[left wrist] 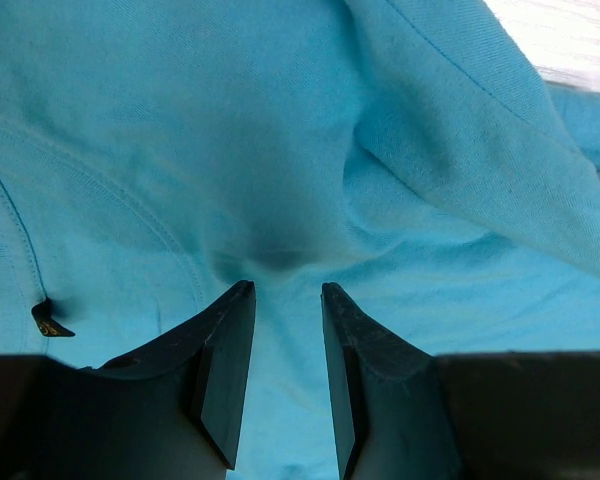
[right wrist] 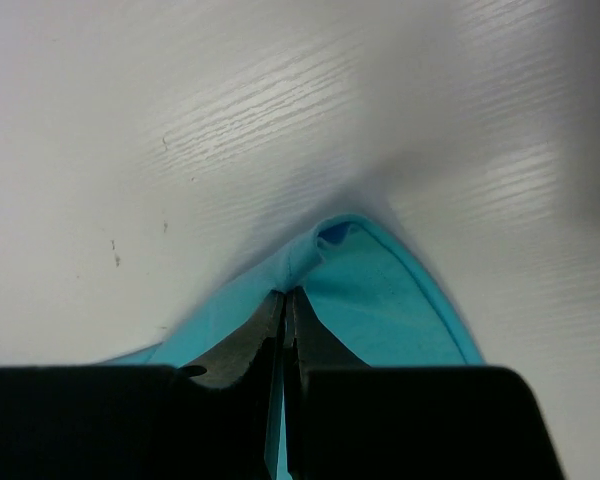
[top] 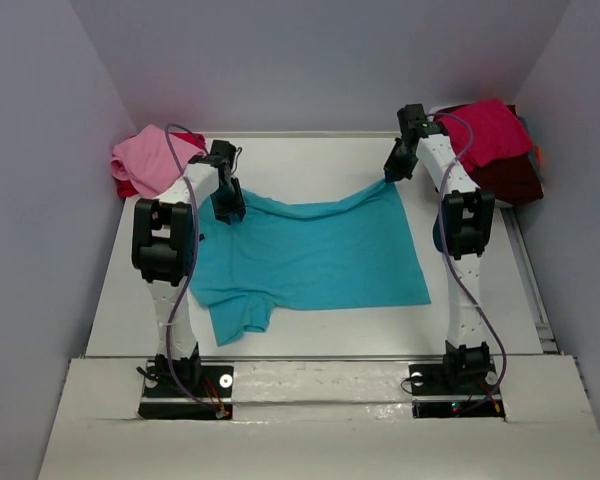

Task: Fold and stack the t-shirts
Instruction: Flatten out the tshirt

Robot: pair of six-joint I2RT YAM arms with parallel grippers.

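Top external: your white table point(top: 310, 335) sits inside grey walls point(top: 310, 60); left gripper point(top: 227, 207) is open above the turquoise t-shirt point(top: 320, 255) and right gripper clenches it.

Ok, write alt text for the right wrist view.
The right gripper is shut on a hemmed edge of the turquoise shirt, which bunches into a small peak just past the fingertips. Bare white table fills the rest of the view.
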